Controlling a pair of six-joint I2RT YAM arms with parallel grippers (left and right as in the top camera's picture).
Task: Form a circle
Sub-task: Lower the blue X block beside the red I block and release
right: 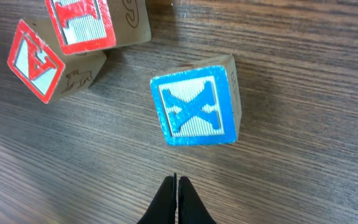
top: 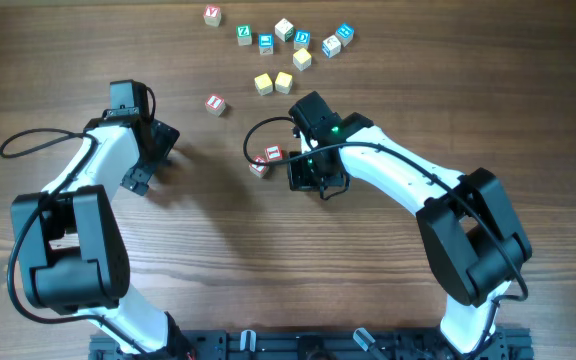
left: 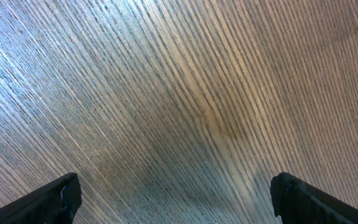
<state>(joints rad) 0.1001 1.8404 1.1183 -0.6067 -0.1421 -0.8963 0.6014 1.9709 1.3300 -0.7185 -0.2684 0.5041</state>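
No circle of cubes shows; the cubes lie loose. In the right wrist view a blue-lettered X cube (right: 197,106) lies flat on the table just ahead of my right gripper (right: 176,183), whose fingers are shut with nothing between them. Up and to the left, two red-lettered cubes (right: 82,22) (right: 39,62) touch each other. From overhead those red cubes (top: 268,155) (top: 259,167) lie just left of my right gripper (top: 308,172), which hides the blue cube. My left gripper (top: 153,158) (left: 176,199) stands wide open over bare wood, far from any cube.
Another red-lettered cube (top: 215,104) lies alone at mid-left. Two yellow cubes (top: 263,83) (top: 284,82) sit side by side above the right arm. Several green-, blue- and red-lettered cubes (top: 266,43) are scattered along the far edge of the wooden table (top: 208,230).
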